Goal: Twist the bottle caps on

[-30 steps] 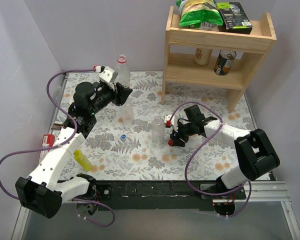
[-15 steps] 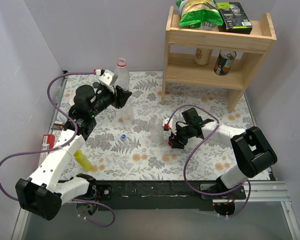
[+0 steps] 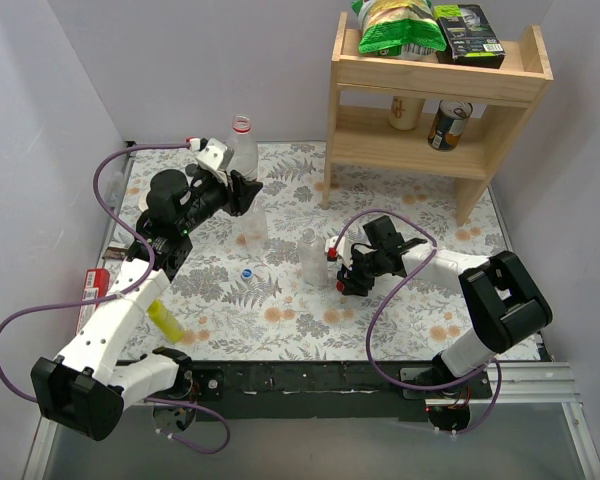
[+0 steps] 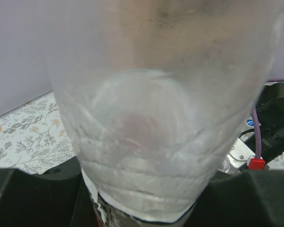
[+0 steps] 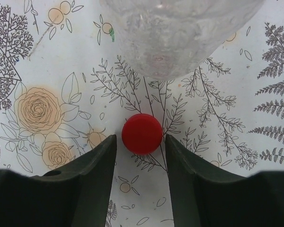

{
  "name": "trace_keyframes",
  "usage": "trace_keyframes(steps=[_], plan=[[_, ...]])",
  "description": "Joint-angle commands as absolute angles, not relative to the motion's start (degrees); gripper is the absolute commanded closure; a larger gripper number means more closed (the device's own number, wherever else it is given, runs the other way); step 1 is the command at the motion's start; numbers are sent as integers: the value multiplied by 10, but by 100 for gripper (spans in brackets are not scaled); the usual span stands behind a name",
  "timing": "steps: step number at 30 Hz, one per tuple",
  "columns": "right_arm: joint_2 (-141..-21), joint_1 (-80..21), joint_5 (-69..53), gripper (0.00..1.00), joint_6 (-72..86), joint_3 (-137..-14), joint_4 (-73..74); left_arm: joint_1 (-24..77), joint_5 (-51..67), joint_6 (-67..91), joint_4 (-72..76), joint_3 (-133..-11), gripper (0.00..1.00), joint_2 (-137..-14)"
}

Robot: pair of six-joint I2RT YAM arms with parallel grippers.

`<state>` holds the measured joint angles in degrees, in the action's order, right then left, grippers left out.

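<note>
A clear bottle (image 4: 165,118) fills the left wrist view, and my left gripper (image 3: 245,190) is shut on its lower body. From above, the bottle's neck with a red ring (image 3: 243,142) shows just behind that gripper and its lower end (image 3: 253,228) just in front. My right gripper (image 5: 141,142) is down at the mat, open, with the red cap (image 5: 142,134) lying between its fingertips and a narrow gap on each side. A second clear bottle (image 3: 311,256) stands right beyond the red cap (image 3: 341,286). A blue cap (image 3: 246,272) lies on the mat further left.
A wooden shelf (image 3: 435,90) with cans and snack bags stands at the back right. A small yellow bottle (image 3: 165,320) lies near the front left beside the left arm. Walls close in the flowered mat (image 3: 280,320) on the left and at the back.
The right gripper has come down slightly and narrowed its jaws around the red cap. The left gripper and its bottle have hardly moved.
</note>
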<state>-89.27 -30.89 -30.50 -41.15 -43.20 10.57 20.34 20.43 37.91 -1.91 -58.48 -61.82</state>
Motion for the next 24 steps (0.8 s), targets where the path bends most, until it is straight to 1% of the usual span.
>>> trace_keyframes(steps=[1,2,5,7,15,16,17,19,20,21,22,23,24], plan=[[-890,-312,-306,50,-417,-414,83,198,204,374,-11,-580,100,-613],[-889,-312,-306,55,-417,-411,82,198,205,374,-12,-580,100,-614],[-881,-313,-303,63,-417,-404,86,198,207,374,-13,-580,100,-615],[-871,-311,-294,66,-428,-403,101,198,207,375,-13,-581,100,-617],[-849,-259,-283,70,-503,-395,196,197,208,377,-4,-568,100,-615],[-850,-256,-281,69,-510,-391,198,197,210,379,-4,-567,100,-615],[-851,-254,-280,63,-515,-388,200,197,212,380,-4,-565,100,-614],[-854,-252,-279,54,-523,-381,203,198,214,380,-4,-564,100,-615],[-853,-251,-282,47,-523,-380,201,198,216,380,-3,-564,99,-616],[-853,-252,-287,44,-519,-378,199,197,216,381,-4,-564,99,-615],[-853,-251,-291,36,-517,-377,193,197,216,380,-4,-564,99,-614],[-852,-251,-294,31,-513,-378,190,198,217,381,-3,-563,99,-613],[-853,-252,-295,31,-510,-380,188,198,217,380,-4,-563,99,-614]])
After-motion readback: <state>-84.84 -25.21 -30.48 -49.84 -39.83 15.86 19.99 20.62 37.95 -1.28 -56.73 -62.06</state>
